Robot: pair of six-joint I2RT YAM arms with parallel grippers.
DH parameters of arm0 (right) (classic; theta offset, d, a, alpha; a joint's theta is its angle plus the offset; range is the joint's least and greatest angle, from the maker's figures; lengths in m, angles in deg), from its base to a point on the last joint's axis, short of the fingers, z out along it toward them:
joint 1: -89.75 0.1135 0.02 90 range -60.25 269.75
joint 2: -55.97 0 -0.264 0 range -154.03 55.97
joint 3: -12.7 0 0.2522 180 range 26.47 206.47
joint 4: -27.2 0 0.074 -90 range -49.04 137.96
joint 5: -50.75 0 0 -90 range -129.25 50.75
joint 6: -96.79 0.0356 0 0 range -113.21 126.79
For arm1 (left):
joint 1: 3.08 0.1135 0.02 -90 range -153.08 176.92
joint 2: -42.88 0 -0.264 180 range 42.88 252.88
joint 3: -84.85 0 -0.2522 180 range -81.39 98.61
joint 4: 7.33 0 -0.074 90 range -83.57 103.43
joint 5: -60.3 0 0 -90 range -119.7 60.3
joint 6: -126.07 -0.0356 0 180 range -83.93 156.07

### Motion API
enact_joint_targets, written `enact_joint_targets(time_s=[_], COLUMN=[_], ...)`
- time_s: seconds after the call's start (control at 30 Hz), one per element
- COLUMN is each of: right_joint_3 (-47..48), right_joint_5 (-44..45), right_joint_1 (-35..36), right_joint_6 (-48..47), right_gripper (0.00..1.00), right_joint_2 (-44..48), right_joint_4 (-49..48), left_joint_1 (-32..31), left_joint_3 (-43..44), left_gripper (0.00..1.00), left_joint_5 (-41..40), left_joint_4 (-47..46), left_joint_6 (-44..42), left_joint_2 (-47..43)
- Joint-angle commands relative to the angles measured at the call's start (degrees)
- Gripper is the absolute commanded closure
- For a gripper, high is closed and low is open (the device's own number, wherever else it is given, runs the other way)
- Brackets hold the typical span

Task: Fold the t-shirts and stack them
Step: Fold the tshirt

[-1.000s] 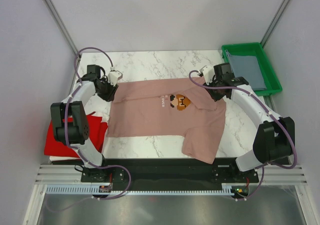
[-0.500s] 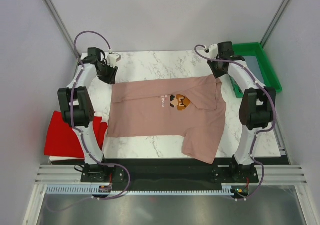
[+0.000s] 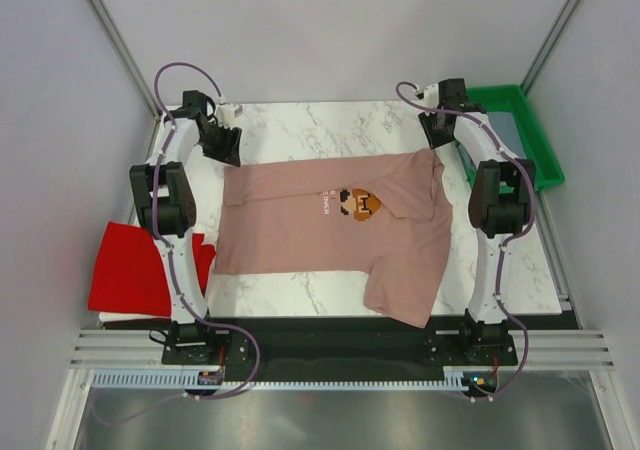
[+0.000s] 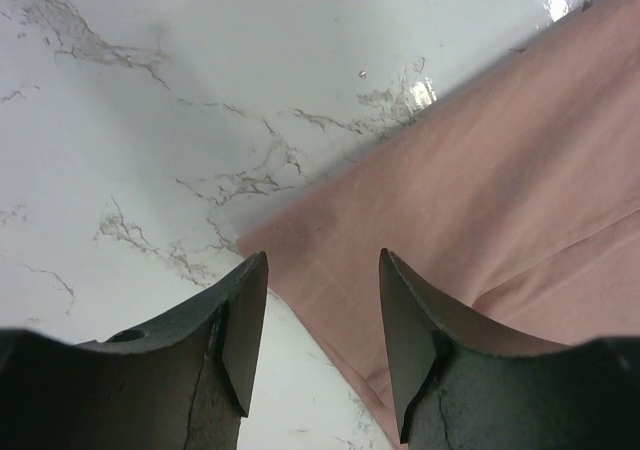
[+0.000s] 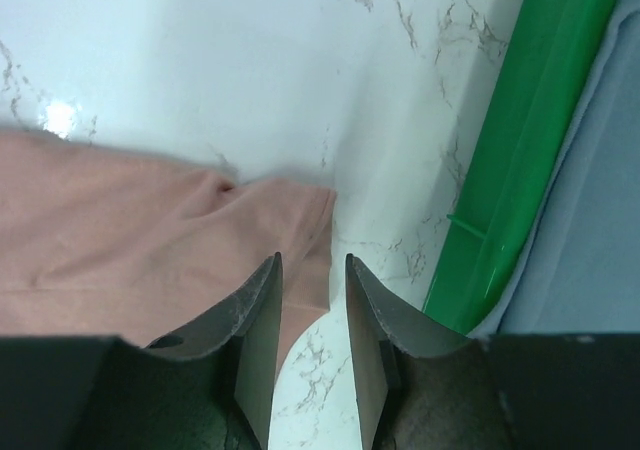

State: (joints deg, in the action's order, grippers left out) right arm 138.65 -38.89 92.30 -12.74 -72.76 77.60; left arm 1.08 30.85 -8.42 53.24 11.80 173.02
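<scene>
The dusty-pink t-shirt (image 3: 320, 225) with a brown-orange chest graphic (image 3: 360, 204) lies spread flat on the marble table, one sleeve hanging toward the near edge. My left gripper (image 3: 226, 146) is open above the shirt's far left corner (image 4: 300, 240), holding nothing. My right gripper (image 3: 437, 138) is open above the far right corner (image 5: 300, 220), holding nothing. A bright red t-shirt (image 3: 140, 270) lies at the near left. A grey-blue t-shirt (image 3: 495, 135) lies in the green tray (image 3: 535, 175).
The green tray (image 5: 520, 170) stands just right of my right gripper at the back right. Metal frame posts rise at both back corners. White marble table (image 3: 320, 125) shows behind the pink shirt.
Both grippers have let go of the pink shirt's far corners and moved back toward the far edge. The shirt now lies flat.
</scene>
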Motion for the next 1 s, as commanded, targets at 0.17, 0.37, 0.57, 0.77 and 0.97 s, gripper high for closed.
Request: enact_joint_targets(time_s=[0.17, 0.37, 0.57, 0.77, 0.97], right_joint_3=[5.7, 8.0, 9.0, 7.4, 7.6], right_joint_5=[-2.6, -3.8, -5.9, -6.9, -6.3], right_joint_1=[-2.1, -2.3, -2.4, -2.3, -4.5], right_joint_6=[2.2, 2.4, 3.7, 4.4, 4.7], right_gripper=[0.59, 0.58, 0.55, 0.54, 0.52], right_joint_2=[-6.6, -9.7, -11.9, -12.3, -13.6], right_joint_4=[-0.3, -0.3, 0.2, 0.6, 0.5], left_joint_1=[0.9, 0.8, 0.9, 0.8, 0.9], left_joint_3=[2.7, 2.6, 2.5, 2.5, 2.8], left_gripper=[0.43, 0.42, 0.42, 0.43, 0.43], left_joint_5=[-0.9, -3.3, -5.8, -6.3, -7.6], left_joint_4=[1.3, 1.3, 0.9, 0.7, 0.2], left_joint_6=[1.8, 1.5, 1.0, 1.2, 0.8], left_joint_2=[1.5, 2.2, 2.8, 4.1, 4.9])
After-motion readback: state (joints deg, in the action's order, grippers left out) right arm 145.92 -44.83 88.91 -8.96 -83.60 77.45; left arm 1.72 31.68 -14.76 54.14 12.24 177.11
